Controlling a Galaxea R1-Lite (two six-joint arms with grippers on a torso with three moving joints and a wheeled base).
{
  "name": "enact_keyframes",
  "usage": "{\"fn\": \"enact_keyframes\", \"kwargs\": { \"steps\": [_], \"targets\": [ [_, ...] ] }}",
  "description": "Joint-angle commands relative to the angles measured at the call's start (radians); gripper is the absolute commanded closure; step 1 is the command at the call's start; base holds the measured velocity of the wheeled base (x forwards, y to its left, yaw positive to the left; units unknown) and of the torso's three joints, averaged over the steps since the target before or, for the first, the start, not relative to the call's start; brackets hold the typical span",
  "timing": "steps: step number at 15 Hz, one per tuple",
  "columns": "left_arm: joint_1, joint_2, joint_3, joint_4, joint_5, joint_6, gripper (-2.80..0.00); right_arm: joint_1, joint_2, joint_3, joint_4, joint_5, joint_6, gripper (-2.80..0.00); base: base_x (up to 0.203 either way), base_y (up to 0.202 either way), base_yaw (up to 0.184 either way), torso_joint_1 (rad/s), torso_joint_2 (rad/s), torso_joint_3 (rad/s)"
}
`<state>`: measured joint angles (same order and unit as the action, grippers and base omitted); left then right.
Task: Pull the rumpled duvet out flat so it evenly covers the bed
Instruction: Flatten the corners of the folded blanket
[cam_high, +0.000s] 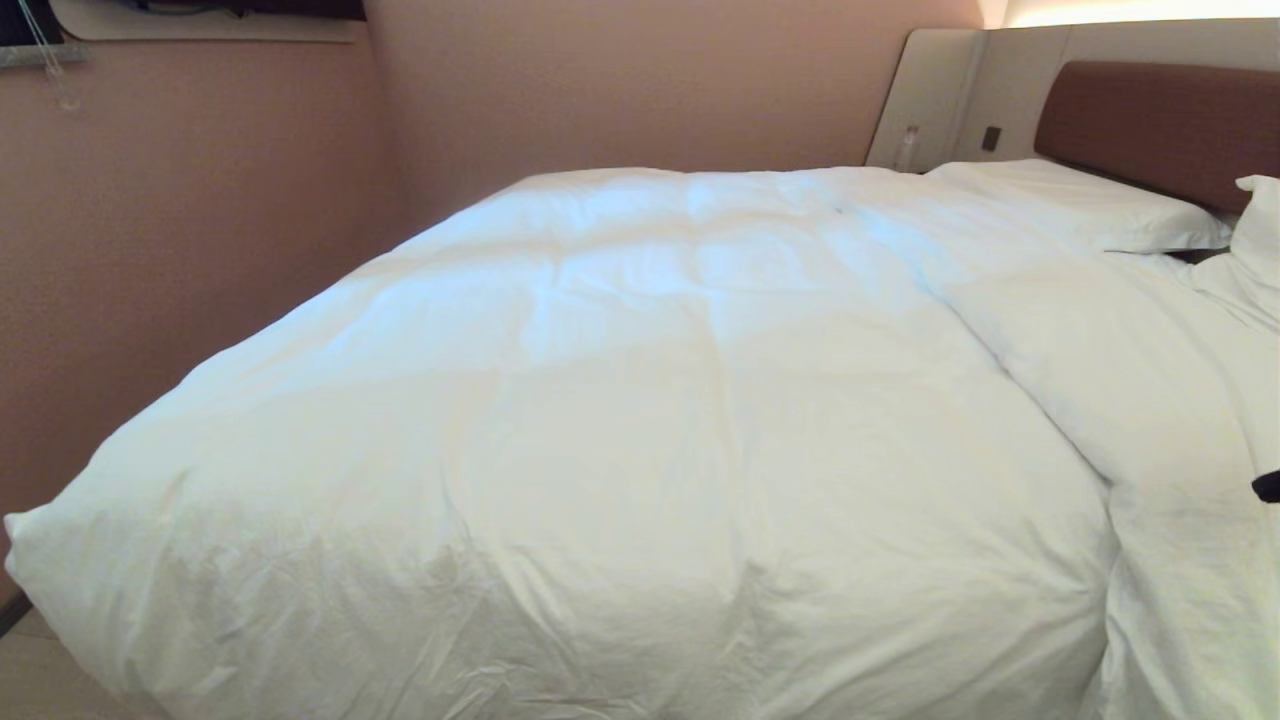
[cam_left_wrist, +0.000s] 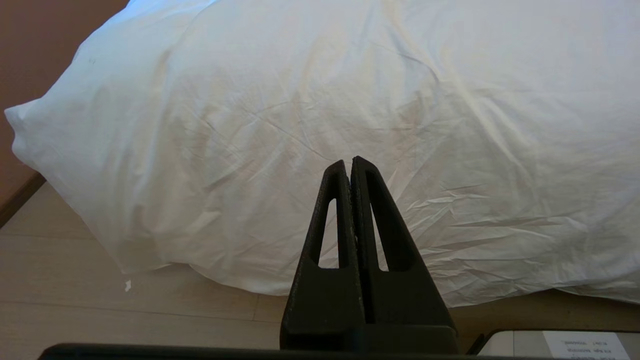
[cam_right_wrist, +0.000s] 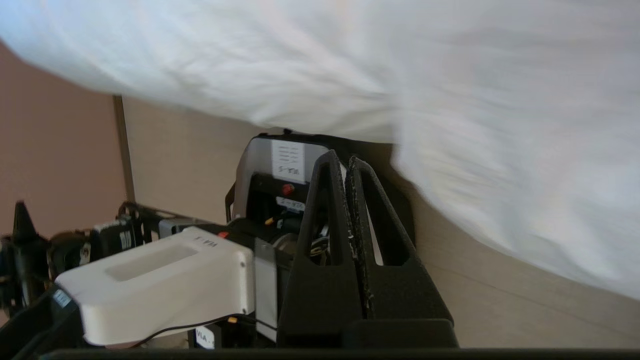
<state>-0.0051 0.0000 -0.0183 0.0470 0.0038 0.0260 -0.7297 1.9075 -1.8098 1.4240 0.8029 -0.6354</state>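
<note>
left gripper (cam_left_wrist: 350, 165): was clenched on nothing, low by the foot of the bed, just in front of the hanging duvet (cam_left_wrist: 320, 110).
right gripper (cam_right_wrist: 347, 162): was pinched tight and empty, down by the robot's base.
duvet: lay over most of the bed (cam_high: 1165, 125), long way running toward the headboard.
still to do: the right side was bunched in a thick fold (cam_high: 1050, 340).
far end: pillow (cam_high: 1080, 205) showed.

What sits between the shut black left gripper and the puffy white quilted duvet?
Nothing: in the left wrist view, the left gripper is short of the duvet, over bare pale floor.
</note>
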Motion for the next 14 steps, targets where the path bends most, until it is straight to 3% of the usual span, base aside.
{"fn": "enact_keyframes", "kwargs": {
  "steps": [1,6,8,10,14],
  "targets": [
    [0.000,0.000,0.000,0.001,0.000,0.000,0.00,0.098,-0.099,0.003,0.006,0.004,0.219,0.00,0.000,0.000,0.000,0.000,0.00,0.000],
    [0.001,0.000,0.000,0.001,0.001,0.000,0.00,0.390,-0.312,0.005,-0.003,-0.007,0.536,0.00,0.000,0.000,0.000,0.005,0.00,0.000],
    [0.000,0.000,0.000,0.001,0.001,0.000,0.00,0.459,-0.400,0.015,-0.005,-0.050,0.647,0.00,0.000,0.000,0.000,0.000,0.00,0.000],
    [0.001,0.000,0.000,0.001,0.001,0.000,0.00,0.476,-0.465,0.062,-0.018,-0.071,0.698,0.00,0.000,0.000,0.000,0.000,0.00,0.000],
    [0.001,0.000,0.000,0.001,0.001,0.000,0.00,0.477,-0.490,0.192,-0.079,-0.136,0.710,0.00,0.000,0.000,0.000,0.000,0.00,0.000]
  ]
}}
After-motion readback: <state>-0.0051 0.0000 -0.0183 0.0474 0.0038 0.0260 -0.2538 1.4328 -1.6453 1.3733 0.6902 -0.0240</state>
